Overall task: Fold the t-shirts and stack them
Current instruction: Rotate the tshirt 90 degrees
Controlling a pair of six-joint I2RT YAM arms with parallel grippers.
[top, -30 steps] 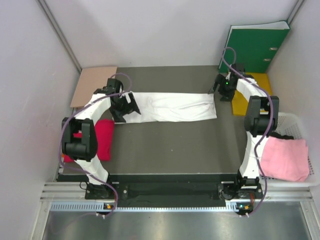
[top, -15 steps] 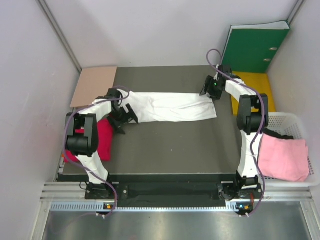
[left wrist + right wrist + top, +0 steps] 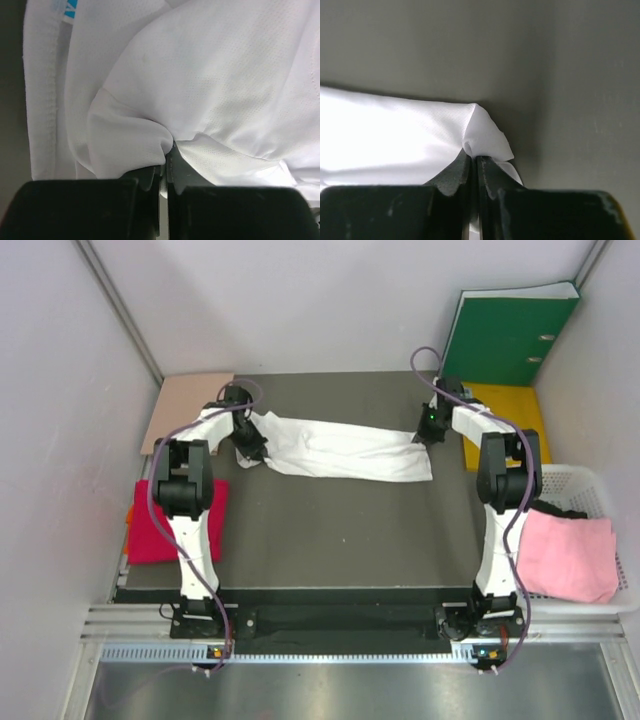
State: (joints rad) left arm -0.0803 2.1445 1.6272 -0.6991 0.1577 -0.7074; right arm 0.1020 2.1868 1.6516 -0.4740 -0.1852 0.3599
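Observation:
The white t-shirt (image 3: 340, 450) lies folded into a long strip across the back of the dark mat. My left gripper (image 3: 246, 436) is shut on its left end, where bunched cloth (image 3: 150, 100) rises from the jaws and a blue neck label (image 3: 69, 7) shows. At the strip's far right corner my right gripper (image 3: 428, 428) is shut on a small peak of white cloth (image 3: 487, 135). The crimson red t-shirt (image 3: 165, 525) lies folded at the mat's left edge. The pale pink t-shirt (image 3: 572, 555) rests folded in a white basket (image 3: 588, 480) on the right.
A green binder (image 3: 510, 330) leans against the back wall at the right, with a yellow sheet (image 3: 520, 410) below it. A tan cardboard sheet (image 3: 188, 410) lies at the back left. The dark mat (image 3: 340, 530) stretches bare in front of the white strip.
Both grippers have closed on the white t-shirt's ends. The left arm swung back to the strip's left end, uncovering the red shirt; the right gripper came in to the right corner.

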